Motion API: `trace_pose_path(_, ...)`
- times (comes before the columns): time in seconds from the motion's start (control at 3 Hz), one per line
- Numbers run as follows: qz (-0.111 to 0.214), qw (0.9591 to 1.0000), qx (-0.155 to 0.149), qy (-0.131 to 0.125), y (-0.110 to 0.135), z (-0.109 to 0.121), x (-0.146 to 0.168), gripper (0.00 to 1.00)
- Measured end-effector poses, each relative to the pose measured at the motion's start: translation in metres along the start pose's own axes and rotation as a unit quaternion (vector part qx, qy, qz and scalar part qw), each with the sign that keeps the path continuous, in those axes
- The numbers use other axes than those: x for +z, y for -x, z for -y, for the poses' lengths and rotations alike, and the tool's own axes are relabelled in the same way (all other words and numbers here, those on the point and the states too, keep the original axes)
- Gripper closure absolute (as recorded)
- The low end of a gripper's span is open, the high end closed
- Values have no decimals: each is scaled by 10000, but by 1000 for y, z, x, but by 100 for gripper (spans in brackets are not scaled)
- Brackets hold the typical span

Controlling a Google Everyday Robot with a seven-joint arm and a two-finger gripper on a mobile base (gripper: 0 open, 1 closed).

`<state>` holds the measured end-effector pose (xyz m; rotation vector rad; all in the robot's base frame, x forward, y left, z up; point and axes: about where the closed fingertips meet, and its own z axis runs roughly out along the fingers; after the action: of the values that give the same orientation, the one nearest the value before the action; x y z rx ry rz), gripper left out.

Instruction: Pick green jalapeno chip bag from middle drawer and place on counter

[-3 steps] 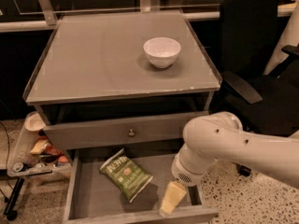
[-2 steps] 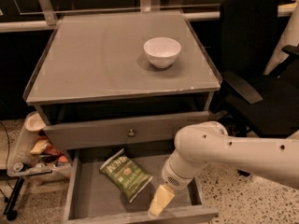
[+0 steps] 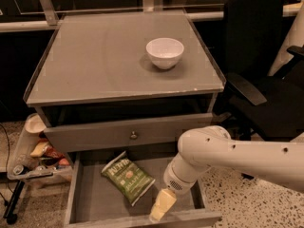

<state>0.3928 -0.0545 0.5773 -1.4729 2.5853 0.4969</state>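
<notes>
- Lying flat on the plain floor of the wide, shallow grey middle drawer (image 3: 88,205), left of its centre: the small crinkly olive-green jalapeno chip bag (image 3: 127,177) with white lettering, staying exactly where it was a second ago.
- Sliding leftward across the drawer's right half and dropping a little toward the near edge over that last second: the pale cream two-finger gripper (image 3: 160,207), now hanging just right of the bag's near right corner, apart from it.
- Reading this as an approach being narrowed, not a grasp: bag not yet lifted, so the whole carry to the counter is still to come.
- Holding nothing and touching nothing that can be made out; showing only as one pale wedge from this angle, so cannot tell whether spread wide or drawn narrow.
- Reaching in from the right behind the gripper: the rounded white robot arm (image 3: 228,151), crossing in front of the drawer's right wall.
- Waiting above and farther back: the large flat matte-grey counter (image 3: 95,65), carrying a white ceramic bowl (image 3: 165,52) toward its far right.
</notes>
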Motion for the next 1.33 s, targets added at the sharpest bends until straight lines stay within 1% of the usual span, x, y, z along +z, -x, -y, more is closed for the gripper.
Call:
trace_pose_path(0.33,244,9995,16,195,23,-4,33,0)
trace_pose_path(0.67,584,9977,244,225,51,7,63,0)
trace_pose_path(1.0,759,9956,483,262,72,26,91,0)
trace_pose_path(1.33,768,9953,506,288,73,27,95,0)
